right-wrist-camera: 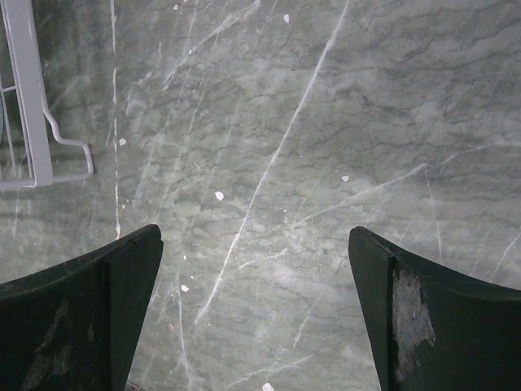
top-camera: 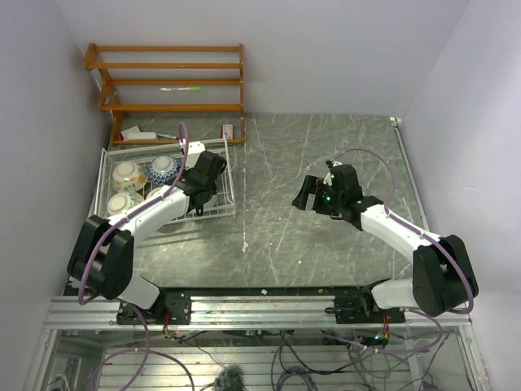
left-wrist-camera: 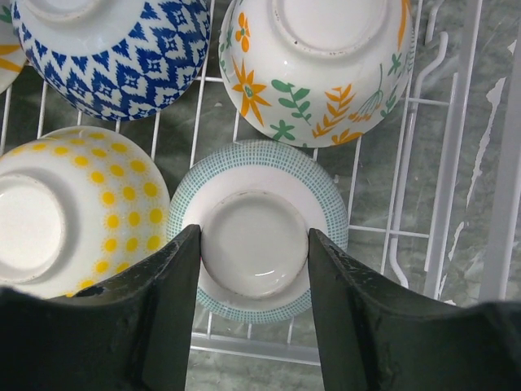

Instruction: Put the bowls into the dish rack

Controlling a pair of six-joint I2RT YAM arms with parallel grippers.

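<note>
Clamped with the left gripper (left-wrist-camera: 254, 244) on the foot ring of the teal-hatched bowl (left-wrist-camera: 260, 175), one black finger (left-wrist-camera: 175, 285) pressed against each side. Turned bottom up on the wire floor of the white dish rack (left-wrist-camera: 252, 349), next to the rail at the bottom of the left wrist view. Just beside it on the left, a yellow-dotted bowl (left-wrist-camera: 73, 212); beyond it, a blue-patterned bowl (left-wrist-camera: 114, 49) and a bowl with orange flowers and green leaves (left-wrist-camera: 317, 73), all bottom up too and close together. At the top left corner of that view, only a sliver of one more bowl (left-wrist-camera: 4, 57) with yellow strokes. From above, rack at the left of the green marbled table (top-camera: 326, 252), just in front of a brown wooden shelf unit (top-camera: 167, 77). Over bare table well to the right of the rack, the right gripper (right-wrist-camera: 254, 236), spread wide apart with nothing between its fingers
</note>
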